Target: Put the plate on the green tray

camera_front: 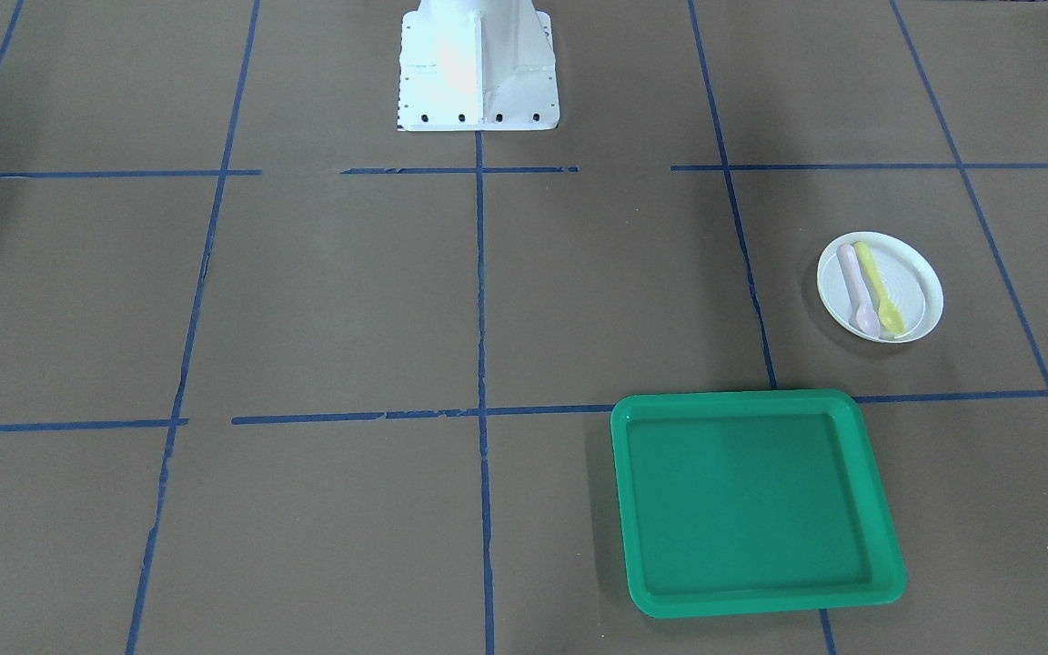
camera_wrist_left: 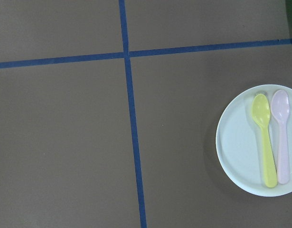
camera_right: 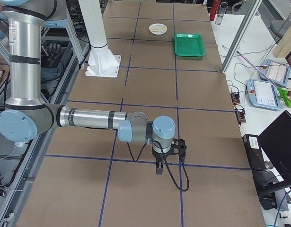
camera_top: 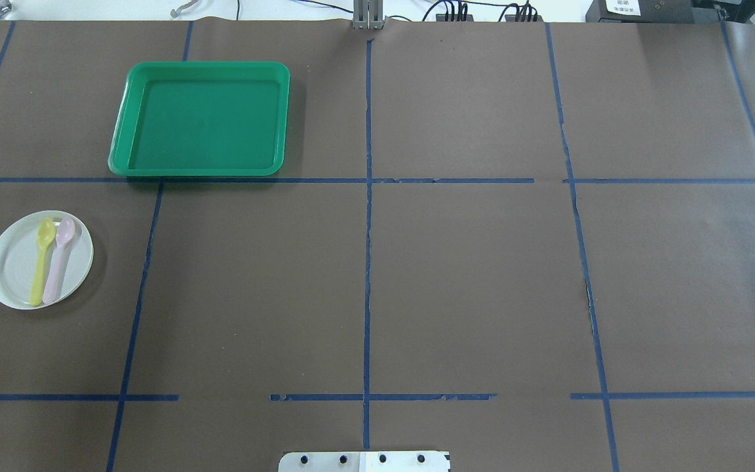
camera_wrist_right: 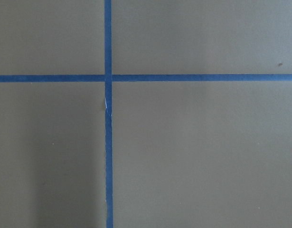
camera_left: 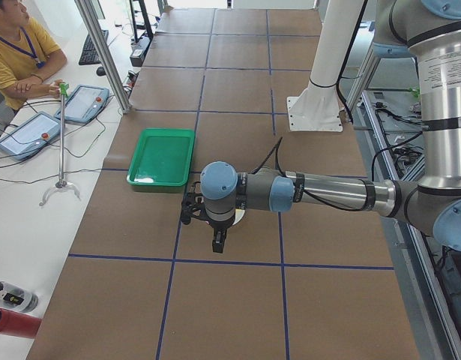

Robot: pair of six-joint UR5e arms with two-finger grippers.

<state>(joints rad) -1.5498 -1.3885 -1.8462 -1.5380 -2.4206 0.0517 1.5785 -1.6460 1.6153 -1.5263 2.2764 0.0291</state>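
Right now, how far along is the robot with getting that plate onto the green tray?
Nothing is done yet. The plate lies on the table, apart from the green tray, carrying a yellow spoon and a pink spoon. In hand: the left gripper hangs near the plate, not touching it. Left: grasp, carry, set down on tray.

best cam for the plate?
Overhead exterior: the plate is whole and unobstructed. Front-facing too, more oblique. Left wrist: largest, rim clipped. Exterior left: mostly behind the left arm. Exterior right: tiny. Right wrist: absent.
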